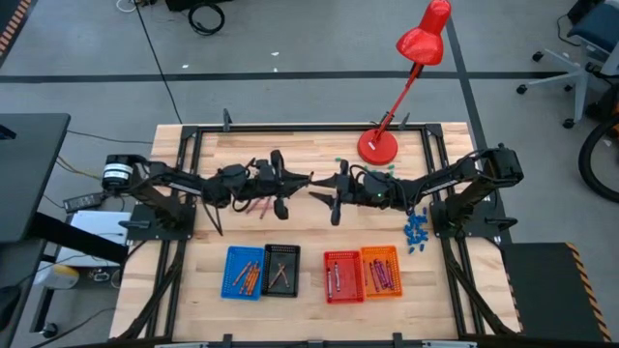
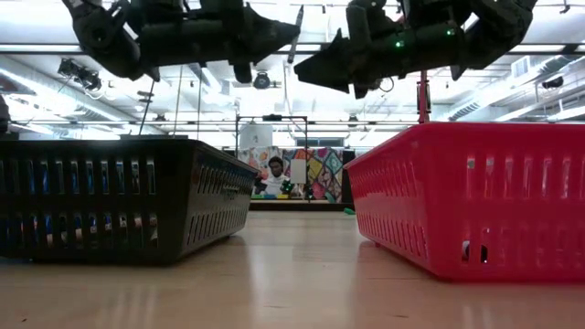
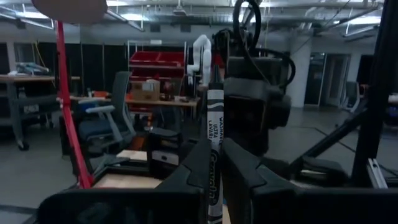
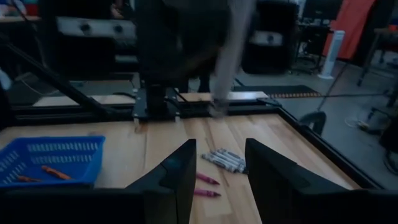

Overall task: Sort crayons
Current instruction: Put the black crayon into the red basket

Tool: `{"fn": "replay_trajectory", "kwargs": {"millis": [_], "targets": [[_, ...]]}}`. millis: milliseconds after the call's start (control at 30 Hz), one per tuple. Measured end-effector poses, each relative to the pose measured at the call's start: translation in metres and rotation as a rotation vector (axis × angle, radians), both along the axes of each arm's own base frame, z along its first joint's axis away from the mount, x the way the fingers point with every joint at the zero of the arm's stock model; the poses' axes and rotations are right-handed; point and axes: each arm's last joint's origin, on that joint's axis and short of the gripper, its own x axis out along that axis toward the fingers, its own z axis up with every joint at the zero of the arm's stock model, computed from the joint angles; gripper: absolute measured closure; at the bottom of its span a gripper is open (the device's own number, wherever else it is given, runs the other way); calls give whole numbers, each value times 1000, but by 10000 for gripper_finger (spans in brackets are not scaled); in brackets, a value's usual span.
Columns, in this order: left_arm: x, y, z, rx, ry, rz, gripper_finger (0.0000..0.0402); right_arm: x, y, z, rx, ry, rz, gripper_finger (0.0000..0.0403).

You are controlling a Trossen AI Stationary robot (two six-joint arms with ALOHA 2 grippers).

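A grey crayon (image 3: 213, 134) is pinched upright in the left hand (image 3: 214, 171), raised mid-surface, probably so it can be passed across. The right hand (image 4: 219, 168) is held facing it, fingers spread and empty, apparently to receive it. Loose crayons (image 1: 259, 205) are left on the wooden surface (image 1: 309, 290) behind four baskets (image 1: 280, 269), where some are already sorted.

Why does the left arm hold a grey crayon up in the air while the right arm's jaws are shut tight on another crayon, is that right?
Not quite. The left gripper does hold a grey crayon up in the air, but the right gripper holds nothing: its jaws stand open with just the table and the loose crayons lying on it showing between them. The right wrist view shows it.
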Motion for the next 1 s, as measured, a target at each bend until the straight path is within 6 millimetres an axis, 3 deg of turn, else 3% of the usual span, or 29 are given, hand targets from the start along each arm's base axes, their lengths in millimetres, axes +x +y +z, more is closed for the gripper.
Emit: {"fn": "replay_trajectory", "kwargs": {"millis": [533,900,1000], "targets": [[11,1,-21,-8,-24,-7,372,0,-1,8,-77,-64,25,267],[11,0,-21,-8,-25,-13,372,0,-7,6,-75,-47,28,371],[11,0,-21,1,-24,-8,371,0,-8,6,-75,-47,24,383]]}}
